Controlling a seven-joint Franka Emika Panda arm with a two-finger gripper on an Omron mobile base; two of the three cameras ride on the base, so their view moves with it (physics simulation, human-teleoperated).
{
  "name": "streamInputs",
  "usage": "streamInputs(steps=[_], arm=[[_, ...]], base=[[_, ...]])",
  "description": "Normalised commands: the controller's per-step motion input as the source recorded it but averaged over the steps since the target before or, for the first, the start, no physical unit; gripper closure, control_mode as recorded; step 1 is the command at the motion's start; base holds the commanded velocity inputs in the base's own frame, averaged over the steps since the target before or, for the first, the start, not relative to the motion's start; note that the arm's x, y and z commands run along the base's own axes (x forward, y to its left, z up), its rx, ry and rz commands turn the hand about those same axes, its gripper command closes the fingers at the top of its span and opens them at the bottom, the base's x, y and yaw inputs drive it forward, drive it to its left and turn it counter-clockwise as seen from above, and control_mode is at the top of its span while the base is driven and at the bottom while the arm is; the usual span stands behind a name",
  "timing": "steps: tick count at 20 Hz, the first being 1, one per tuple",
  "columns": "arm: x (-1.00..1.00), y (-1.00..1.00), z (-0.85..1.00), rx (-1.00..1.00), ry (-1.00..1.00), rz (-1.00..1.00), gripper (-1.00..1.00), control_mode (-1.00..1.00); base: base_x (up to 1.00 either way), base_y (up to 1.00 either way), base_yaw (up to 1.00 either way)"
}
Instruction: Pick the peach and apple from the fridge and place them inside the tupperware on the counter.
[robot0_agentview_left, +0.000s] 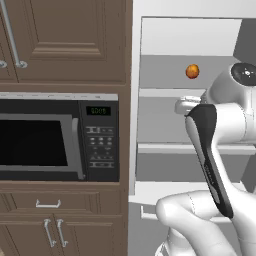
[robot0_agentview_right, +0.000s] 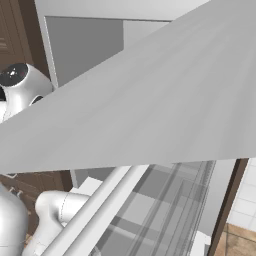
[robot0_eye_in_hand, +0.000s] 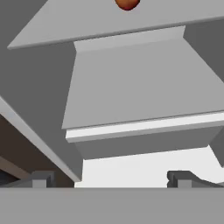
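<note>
A single round fruit (robot0_agentview_left: 192, 71), orange with a redder side, is sitting on an upper shelf (robot0_agentview_left: 172, 92) of the open fridge (robot0_agentview_left: 165, 35), out near that shelf's front edge; from this far off I cannot say whether it is the peach or the apple. In the hand view the same fruit (robot0_eye_in_hand: 127, 4) is peeking in at the very top, above the shelf edges. The gripper (robot0_eye_in_hand: 111, 179) is pointing into the fridge below that shelf, its fingertips (robot0_eye_in_hand: 178, 178) standing wide apart with nothing between them. The white arm (robot0_agentview_left: 210, 145) is reaching in from the lower right, beside the black microwave (robot0_agentview_left: 59, 140) set in the brown cabinets (robot0_agentview_left: 65, 40). By my reckoning the task is barely begun: no fruit is taken, and both picks and both placings are left.
</note>
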Motion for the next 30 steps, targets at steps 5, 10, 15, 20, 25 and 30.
streamInputs(steps=[5, 10, 15, 20, 25, 30], arm=[[0.56, -0.45, 0.53, -0.07, 0.0, 0.0, -1.0, -1.0], [0.41, -0.31, 0.21, -0.11, -0.04, -0.03, -1.0, -1.0], [0.25, -0.3, 0.06, -0.05, -0.12, -0.02, -1.0, -1.0], [0.38, -0.28, 0.0, 0.0, -0.03, 0.0, -1.0, -1.0], [0.58, -0.11, 0.01, 0.0, 0.02, 0.0, -1.0, -1.0], [0.55, -0.09, 0.0, 0.0, 0.02, 0.0, -1.0, -1.0]], base=[[0.0, 0.0, 0.0], [0.0, 0.0, 0.0], [0.0, 0.0, 0.0], [0.0, 0.0, 0.0], [0.0, 0.0, 0.0], [0.0, 0.0, 0.0]])
